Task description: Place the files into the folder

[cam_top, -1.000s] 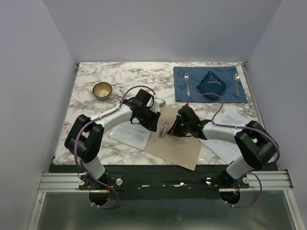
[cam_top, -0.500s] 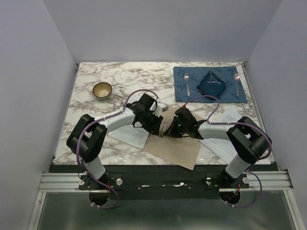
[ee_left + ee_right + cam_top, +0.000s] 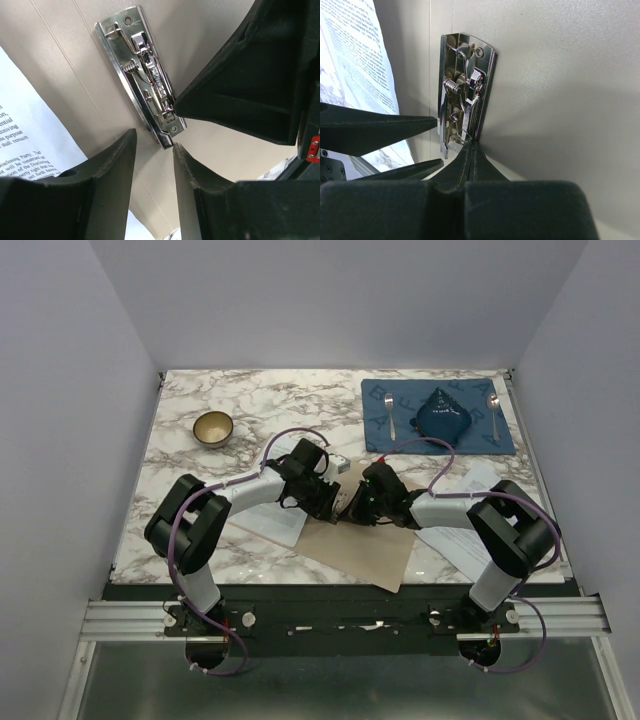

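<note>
Folder [image 3: 368, 548] lies open at counter [image 3: 262, 400] centre. In the left wrist view its clip [image 3: 142, 70] runs from 11 to 5 o'clock. Left claw [image 3: 154, 148], narrow and empty, and right claw [image 3: 470, 151], closed, are at the clip's end. Files [image 3: 270, 524] lie at 9 o'clock of the folder.

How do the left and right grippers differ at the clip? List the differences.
The left gripper has its jaws apart; the right gripper has them pressed shut. The left gripper's two tips flank the end of the metal clip; the right gripper's joined tip meets the clip as one point. Shared: both sit low over the folder, aimed at the clip, holding nothing.
</note>
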Tool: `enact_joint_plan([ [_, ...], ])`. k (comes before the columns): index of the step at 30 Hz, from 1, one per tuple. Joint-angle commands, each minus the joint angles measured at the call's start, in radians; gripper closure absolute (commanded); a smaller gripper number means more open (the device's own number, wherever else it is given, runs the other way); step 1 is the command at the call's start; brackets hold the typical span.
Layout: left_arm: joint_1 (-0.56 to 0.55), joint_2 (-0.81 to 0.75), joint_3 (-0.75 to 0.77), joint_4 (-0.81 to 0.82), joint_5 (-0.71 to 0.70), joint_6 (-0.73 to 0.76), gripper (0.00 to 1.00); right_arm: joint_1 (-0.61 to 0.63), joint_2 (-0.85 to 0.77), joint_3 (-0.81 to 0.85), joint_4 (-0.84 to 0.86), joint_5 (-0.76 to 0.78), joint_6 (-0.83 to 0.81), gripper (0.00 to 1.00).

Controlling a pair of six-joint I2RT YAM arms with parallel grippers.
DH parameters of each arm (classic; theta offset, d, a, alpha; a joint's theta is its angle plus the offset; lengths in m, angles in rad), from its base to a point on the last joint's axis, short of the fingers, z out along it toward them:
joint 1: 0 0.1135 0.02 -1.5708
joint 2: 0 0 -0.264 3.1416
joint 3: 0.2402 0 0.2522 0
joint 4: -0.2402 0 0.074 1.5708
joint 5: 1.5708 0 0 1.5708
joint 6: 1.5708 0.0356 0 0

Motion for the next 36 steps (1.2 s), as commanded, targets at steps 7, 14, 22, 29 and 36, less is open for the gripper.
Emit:
enact_joint_plan([
  [7, -0.004, 0.014, -0.010, 0.039, -0.042, -0.009, 0.61, 0.001, 0.046, -0.041, -0.066, 0.038, -0.018, 1.00],
  [14, -0.002, 0.020, -0.010, 0.039, -0.057, 0.001, 0.67, 0.001, 0.049, -0.045, -0.065, 0.036, -0.015, 1.00],
  [22, -0.005, 0.028, -0.009, 0.034, -0.053, 0.001, 0.67, 0.001, 0.054, -0.048, -0.063, 0.035, -0.011, 1.00],
  [29, -0.022, 0.037, 0.010, 0.003, -0.053, 0.010, 0.67, 0.001, 0.058, -0.048, -0.063, 0.032, -0.006, 1.00],
  [36, -0.034, 0.002, 0.017, -0.021, -0.054, 0.014, 0.67, 0.001, 0.066, -0.039, -0.066, 0.029, -0.012, 1.00],
])
